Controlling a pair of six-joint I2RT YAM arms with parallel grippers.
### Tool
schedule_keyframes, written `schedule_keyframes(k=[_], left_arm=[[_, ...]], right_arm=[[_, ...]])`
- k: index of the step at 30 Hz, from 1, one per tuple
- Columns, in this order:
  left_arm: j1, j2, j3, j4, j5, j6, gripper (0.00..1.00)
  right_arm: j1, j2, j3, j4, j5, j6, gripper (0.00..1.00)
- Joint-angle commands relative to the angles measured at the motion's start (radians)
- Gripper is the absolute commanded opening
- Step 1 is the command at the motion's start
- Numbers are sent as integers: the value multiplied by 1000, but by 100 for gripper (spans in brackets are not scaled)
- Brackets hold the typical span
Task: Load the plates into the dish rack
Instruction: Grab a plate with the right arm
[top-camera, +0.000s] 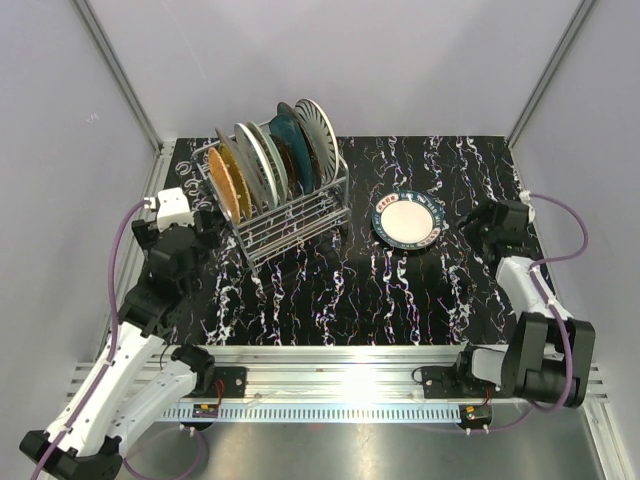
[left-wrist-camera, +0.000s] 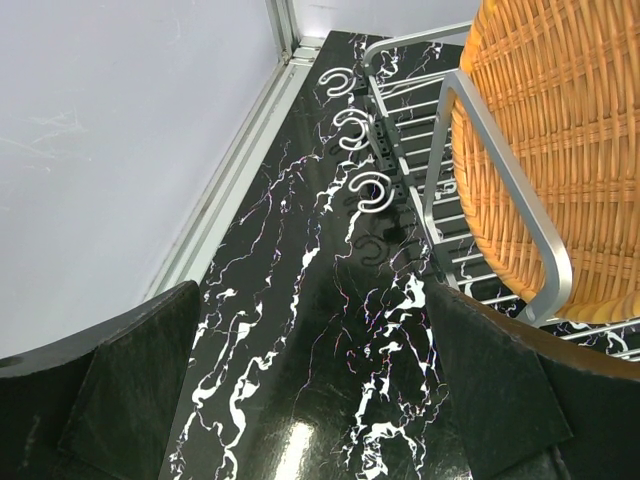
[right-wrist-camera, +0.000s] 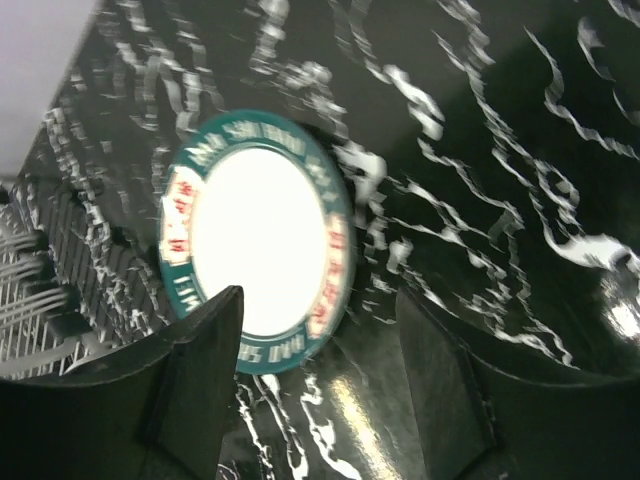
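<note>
At eleven o'clock on the black marbled table, the silver wire dish rack holds upright round dinner plates. One teal-rimmed white plate lies flat at two o'clock, unloaded. At its three o'clock the right gripper seemingly hangs released and empty, and the left gripper gapes empty beside the rack.

1. The only lettering I can spot is on the loose plate, lying flat just right of the dish rack. White capitals run all round its teal rim.
2. The right wrist view is blurry, so I can't make out a single word.
3. The same rim has pale panels with red marks, maybe characters, also unreadable.
4. Nothing legible on the racked plates or the rack.
</note>
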Motion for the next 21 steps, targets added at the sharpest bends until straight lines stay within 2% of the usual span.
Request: schedule_keyframes(k=[1, 6, 15, 19, 21], left_arm=[[6, -26, 0, 44, 12, -11, 99], [6, -24, 5, 42, 21, -13, 99], [7, -32, 2, 44, 25, -11, 99], [7, -29, 0, 44, 20, -11, 99], [7, -30, 2, 44, 18, -10, 99]], right_arm=[[-82, 58, -67, 131, -187, 121, 70], [-111, 164, -170, 351, -305, 187, 73], [-111, 386, -174, 570, -400, 251, 72], [-111, 501, -154, 665, -451, 285, 65], [-111, 526, -147, 690, -465, 284, 65]])
